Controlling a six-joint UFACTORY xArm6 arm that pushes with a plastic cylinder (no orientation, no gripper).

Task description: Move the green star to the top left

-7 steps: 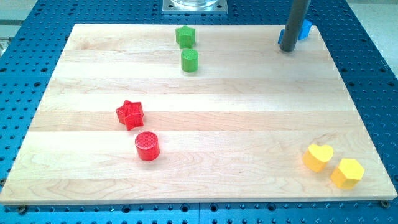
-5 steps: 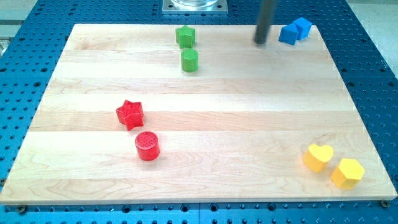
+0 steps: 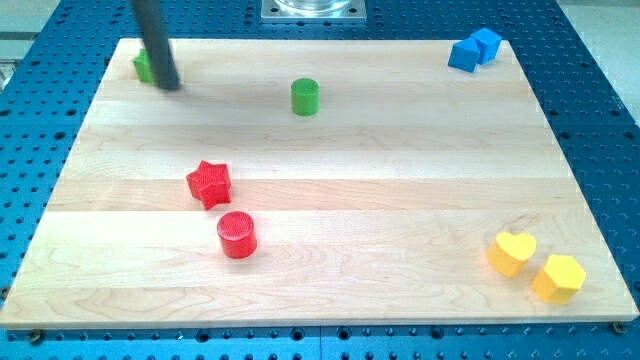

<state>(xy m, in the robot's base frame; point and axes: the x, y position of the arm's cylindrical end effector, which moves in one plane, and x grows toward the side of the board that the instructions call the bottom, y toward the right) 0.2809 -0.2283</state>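
The green star lies near the board's top left corner, partly hidden behind my rod; about half of it shows on the rod's left. My tip rests on the board right beside it, on its right and touching or nearly so. A green cylinder stands alone at the top middle, well to the right of my tip.
A red star and a red cylinder sit at the lower left. Two blue blocks sit at the top right corner. A yellow heart and a yellow hexagon sit at the bottom right.
My tip swept from the top right across to the top left. The green star went with it from above the green cylinder to the top left corner.
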